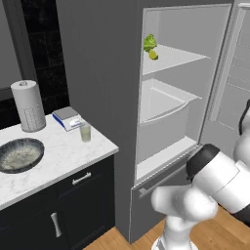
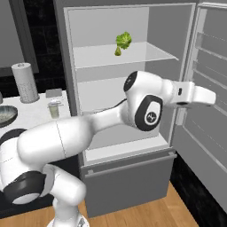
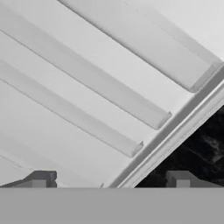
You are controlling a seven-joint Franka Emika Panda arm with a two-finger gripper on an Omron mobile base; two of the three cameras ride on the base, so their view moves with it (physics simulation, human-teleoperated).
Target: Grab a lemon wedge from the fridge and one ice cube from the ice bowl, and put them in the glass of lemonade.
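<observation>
The fridge [image 2: 66,53] stands open, and the tiny yellow-green lemon wedge [image 2: 118,52] lies on its upper white shelf, just below a frilly green leafy vegetable [image 2: 124,40]. From the left base the lemon wedge [image 1: 153,54] sits at the shelf's left end. The glass of lemonade [image 1: 85,132] stands on the marble counter, with the dark speckled ice bowl [image 1: 19,154] to its left. My gripper [image 3: 113,180] is open, its fingertips [image 3: 41,179] wide apart with nothing between them. It points at the inside of the open fridge door [image 2: 208,128], right of and below the wedge.
A paper towel roll [image 1: 29,105] and a small blue-and-white scale [image 1: 68,118] stand at the back of the counter. A white drawer [image 1: 163,105] sits under the fridge's upper shelf. The door's ribbed bins [image 3: 87,83] are close in front of the hand. Black cabinets [image 1: 73,205] stand below the counter.
</observation>
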